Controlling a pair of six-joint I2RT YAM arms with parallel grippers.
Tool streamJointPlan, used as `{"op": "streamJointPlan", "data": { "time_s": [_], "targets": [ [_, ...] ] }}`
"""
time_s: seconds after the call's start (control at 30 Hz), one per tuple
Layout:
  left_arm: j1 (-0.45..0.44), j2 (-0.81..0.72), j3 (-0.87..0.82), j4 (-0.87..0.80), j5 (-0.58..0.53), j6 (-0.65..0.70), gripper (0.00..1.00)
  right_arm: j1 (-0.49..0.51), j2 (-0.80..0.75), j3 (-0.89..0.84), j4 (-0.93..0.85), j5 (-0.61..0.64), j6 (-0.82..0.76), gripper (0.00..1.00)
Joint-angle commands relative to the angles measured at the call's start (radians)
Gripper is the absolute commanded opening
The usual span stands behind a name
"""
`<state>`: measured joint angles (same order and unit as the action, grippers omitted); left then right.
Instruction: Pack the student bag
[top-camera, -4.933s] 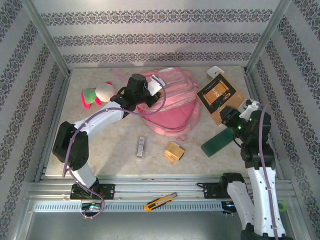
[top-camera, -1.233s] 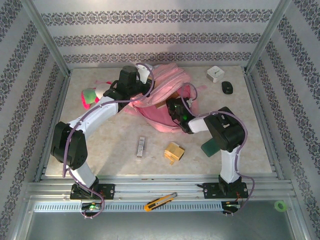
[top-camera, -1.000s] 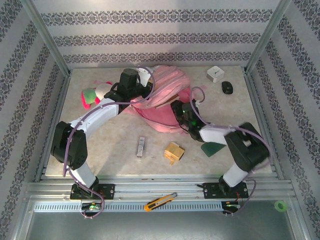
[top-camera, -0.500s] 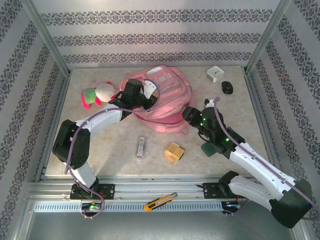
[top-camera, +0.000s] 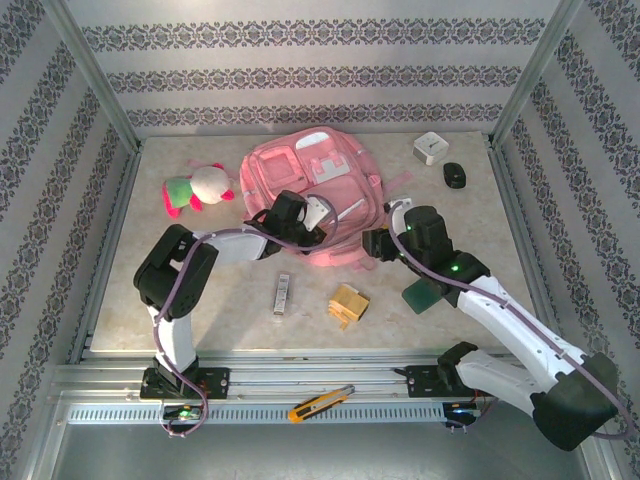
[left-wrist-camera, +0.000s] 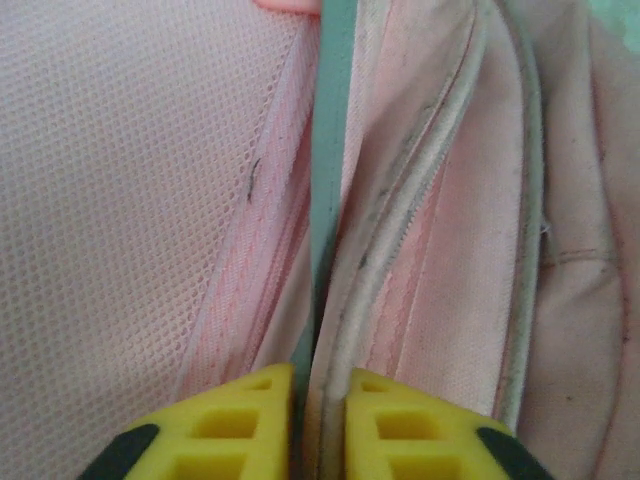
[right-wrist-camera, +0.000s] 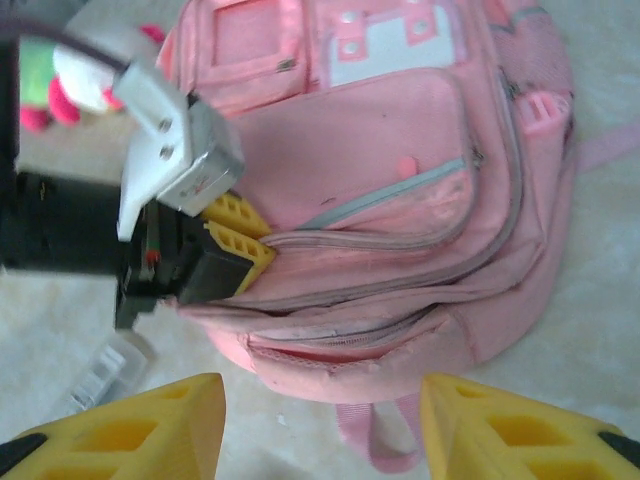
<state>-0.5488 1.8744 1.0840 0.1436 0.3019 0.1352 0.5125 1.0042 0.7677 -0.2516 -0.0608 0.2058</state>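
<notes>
A beige table (top-camera: 200, 290) is being viewed from above, with the pink backpack (top-camera: 320, 180) lying flat toward its back. Its seam is being pinched by the left gripper (left-wrist-camera: 320, 385), likely steadying a pocket. The right gripper (right-wrist-camera: 320, 400) is being held open and empty near the backpack's bottom.

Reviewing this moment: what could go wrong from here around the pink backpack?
The left gripper has the backpack piping between its nearly closed fingers. Whether it grips is unclear, but pulling away might snag the seam and drag the backpack. The right gripper, open, hangs close to the left one by the backpack's lower edge, so the two might collide.
</notes>
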Motion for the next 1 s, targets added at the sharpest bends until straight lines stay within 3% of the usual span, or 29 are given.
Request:
{"op": "streamJointPlan", "data": {
  "time_s": [0.0, 0.07, 0.13, 0.27, 0.47, 0.67, 0.97],
  "targets": [
    [0.018, -0.104, 0.039, -0.053, -0.013, -0.086, 0.39, -0.002, 0.014, 0.025, 0.006, -0.084, -0.293, 0.54],
    [0.054, -0.161, 0.083, -0.089, -0.008, -0.158, 0.50, -0.001, 0.037, 0.052, -0.037, -0.120, -0.438, 0.56],
    [0.097, -0.208, 0.105, -0.117, 0.015, -0.226, 0.54, 0.005, 0.067, 0.079, -0.080, -0.150, -0.574, 0.58],
    [0.201, -0.301, 0.059, -0.117, 0.074, -0.369, 0.56, 0.043, 0.176, 0.152, -0.168, -0.158, -0.868, 0.60],
    [0.302, -0.410, -0.097, -0.105, 0.116, -0.437, 0.55, 0.105, 0.412, 0.223, -0.172, -0.103, -1.219, 0.63],
    [0.350, -0.473, -0.216, -0.062, 0.144, -0.491, 0.55, 0.113, 0.611, 0.292, -0.096, -0.057, -1.291, 0.67],
    [0.349, -0.470, -0.269, -0.035, 0.160, -0.492, 0.53, 0.106, 0.748, 0.243, 0.102, 0.022, -1.244, 0.65]
  ]
}}
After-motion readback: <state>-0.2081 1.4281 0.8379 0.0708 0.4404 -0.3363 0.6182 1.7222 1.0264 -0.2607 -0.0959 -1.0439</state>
